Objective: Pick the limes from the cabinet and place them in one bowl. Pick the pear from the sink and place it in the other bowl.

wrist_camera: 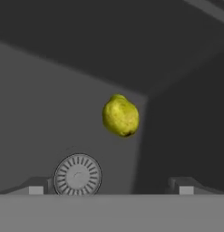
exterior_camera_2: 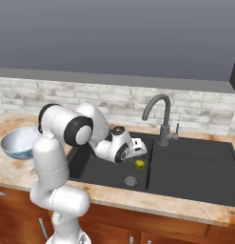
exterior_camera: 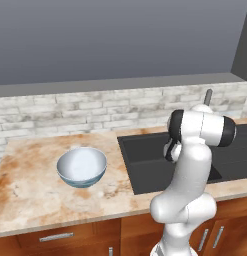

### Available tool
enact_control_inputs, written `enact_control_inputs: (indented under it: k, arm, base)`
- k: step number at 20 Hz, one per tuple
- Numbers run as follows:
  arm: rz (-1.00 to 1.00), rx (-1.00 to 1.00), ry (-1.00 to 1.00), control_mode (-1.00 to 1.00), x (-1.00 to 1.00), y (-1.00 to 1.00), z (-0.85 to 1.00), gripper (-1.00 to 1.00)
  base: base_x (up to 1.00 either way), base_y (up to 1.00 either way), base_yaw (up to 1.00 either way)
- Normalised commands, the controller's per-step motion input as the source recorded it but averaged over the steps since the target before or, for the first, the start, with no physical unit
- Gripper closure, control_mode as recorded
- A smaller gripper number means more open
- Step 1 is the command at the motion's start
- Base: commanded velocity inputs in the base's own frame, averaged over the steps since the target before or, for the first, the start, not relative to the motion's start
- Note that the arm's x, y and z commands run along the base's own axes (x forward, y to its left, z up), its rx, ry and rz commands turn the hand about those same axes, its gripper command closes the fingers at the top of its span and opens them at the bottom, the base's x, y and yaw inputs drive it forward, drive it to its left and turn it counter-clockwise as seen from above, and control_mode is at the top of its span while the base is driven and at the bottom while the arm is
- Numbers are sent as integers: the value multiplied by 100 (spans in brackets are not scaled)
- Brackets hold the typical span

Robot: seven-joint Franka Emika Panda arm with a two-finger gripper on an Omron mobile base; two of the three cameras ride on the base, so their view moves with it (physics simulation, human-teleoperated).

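Fingers first: in the hand view, two small pale grey finger tips (wrist_camera: 35, 186) stick up far apart at the bottom, so the gripper (wrist_camera: 110, 186) is wide open and holds nothing. One yellow-green pear (wrist_camera: 120, 115) lies ahead of them on the dark floor of the sink (wrist_camera: 41, 104), near a corner where two walls meet. One round drain (wrist_camera: 77, 175) sits low down, between the tips and closer to the left one. The pear and the tips are apart. I can't tell how deep the sink is from here.

From the left base view, the white arm (exterior_camera: 187, 195) stands in front and hides a big part of the sink (exterior_camera: 145, 165). One pale blue bowl (exterior_camera: 81, 166) sits on the counter (exterior_camera: 30, 190), left of the sink and apart from it. Just the top of the tap (exterior_camera: 208, 96) peeks out behind the arm. Wooden drawers (exterior_camera: 55, 237) are cut off at the bottom edge.

From the right base view, the arm (exterior_camera_2: 57, 157) bends down into the sink (exterior_camera_2: 195, 167). Its hand (exterior_camera_2: 133, 147) is just above the pear (exterior_camera_2: 139, 164), and the finger tips are too small to make out. The drain (exterior_camera_2: 131, 181) is near the pear, a bit closer to the front. One curved tap (exterior_camera_2: 159, 119) stands behind the sink. The blue bowl (exterior_camera_2: 16, 143) is partly hidden behind the arm. One dark corner at the top right is cut off, and I can't tell what it is.
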Motion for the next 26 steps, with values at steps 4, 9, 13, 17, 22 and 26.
enact_control_inputs:
  k: [4, 9, 13, 17, 22, 26]
  arm:
    - [12, 0, 18, -100, 26, -11, -12, -100]
    - [14, 0, 4, -100, 37, 0, -39, -100]
    - [14, 0, 0, -100, 45, 0, -35, -100]
    - [12, 0, 0, -100, 43, -8, -29, -100]
    - [3, 0, 3, -100, 23, -10, -20, -100]
    - [0, 0, 5, -100, 5, -6, -28, -100]
  base:
    - [0, 0, 0]
    - [0, 0, 0]
    - [0, 0, 0]
    - [0, 0, 0]
    - [0, 0, 0]
    - [0, 0, 0]
